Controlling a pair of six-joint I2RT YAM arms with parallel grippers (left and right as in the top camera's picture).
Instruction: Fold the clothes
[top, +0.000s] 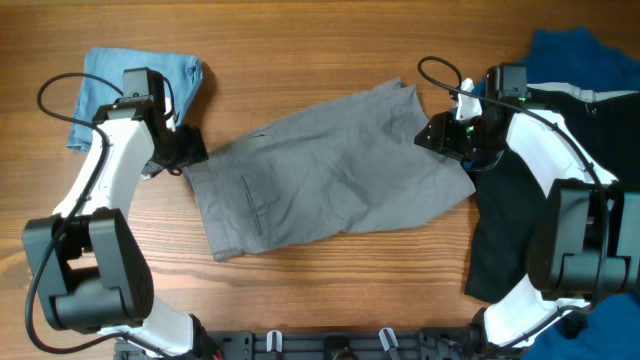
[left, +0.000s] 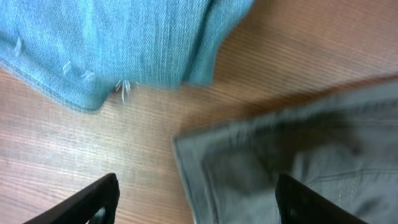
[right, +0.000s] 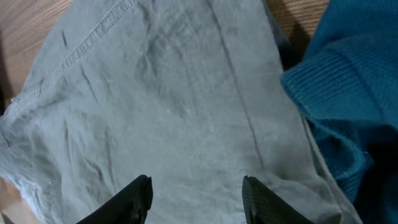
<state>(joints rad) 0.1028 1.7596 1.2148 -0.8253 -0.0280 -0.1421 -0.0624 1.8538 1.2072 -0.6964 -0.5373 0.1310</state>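
Note:
Grey shorts (top: 320, 175) lie spread flat across the middle of the table, waistband to the left. My left gripper (top: 180, 152) is open at the waistband's upper left corner (left: 205, 162), with its fingers (left: 199, 199) either side of the edge. My right gripper (top: 445, 135) is open just above the right leg end (right: 174, 106), fingers (right: 196, 193) apart over the grey cloth. A light-blue denim piece (top: 140, 85) lies folded at the back left and shows in the left wrist view (left: 112, 43).
A royal-blue garment (top: 585, 60) lies at the back right, and its knit edge shows in the right wrist view (right: 348, 87). A black piece (top: 510, 220) lies under the right arm. Bare wood table (top: 330, 50) shows behind and in front of the shorts.

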